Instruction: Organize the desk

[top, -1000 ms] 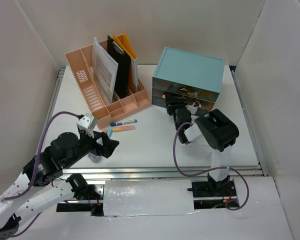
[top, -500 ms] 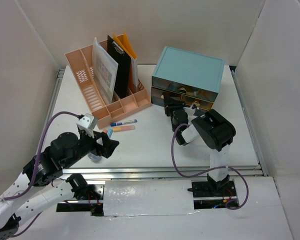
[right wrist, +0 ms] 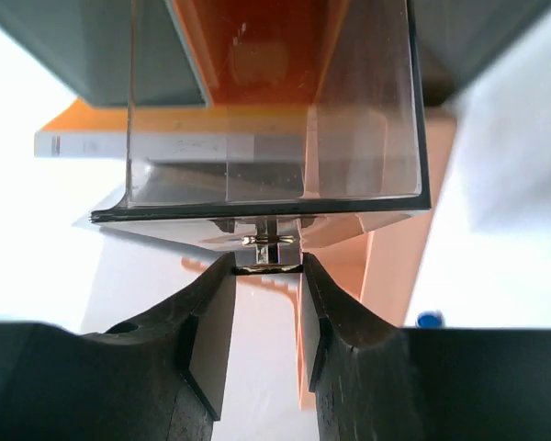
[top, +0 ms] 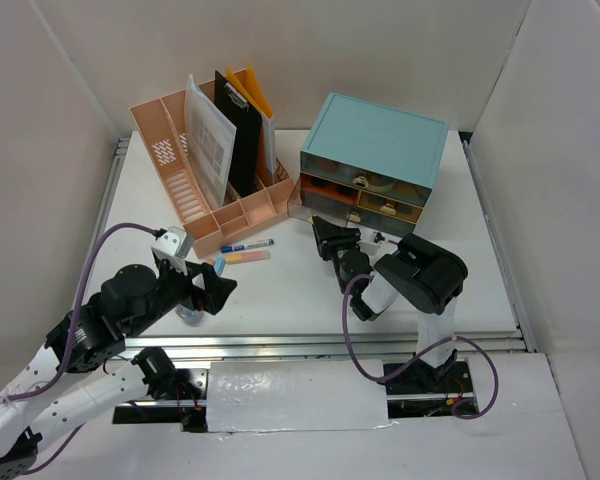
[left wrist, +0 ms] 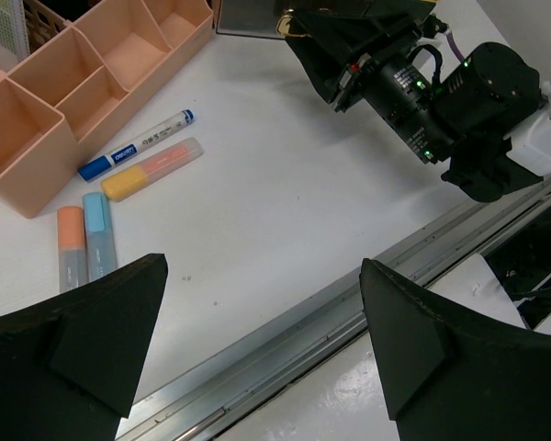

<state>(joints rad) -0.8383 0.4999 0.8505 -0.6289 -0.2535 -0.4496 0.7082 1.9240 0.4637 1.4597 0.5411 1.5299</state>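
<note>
The desk (top: 290, 290) is a white tabletop with aluminium rails. My right gripper (top: 327, 238) is shut on the small metal handle (right wrist: 269, 241) of a clear drawer (right wrist: 271, 138), which stands part way out of the teal drawer cabinet (top: 380, 140). In the right wrist view my right gripper (right wrist: 268, 264) pinches the handle between both pads. My left gripper (top: 215, 292) is open and empty above the desk's near rail (left wrist: 285, 340). A blue-capped pen (left wrist: 136, 145), a yellow-orange highlighter (left wrist: 153, 168), an orange highlighter (left wrist: 71, 246) and a blue highlighter (left wrist: 98, 235) lie on the desk.
A pink slotted file organizer (top: 195, 190) with a clipboard and folders stands at the back left. White panel walls close in the desk on three sides. My right arm (left wrist: 422, 92) reaches across the middle right.
My right gripper has moved towards the near left with the handle in it, and the drawer has come out of the cabinet. The left arm has not moved.
</note>
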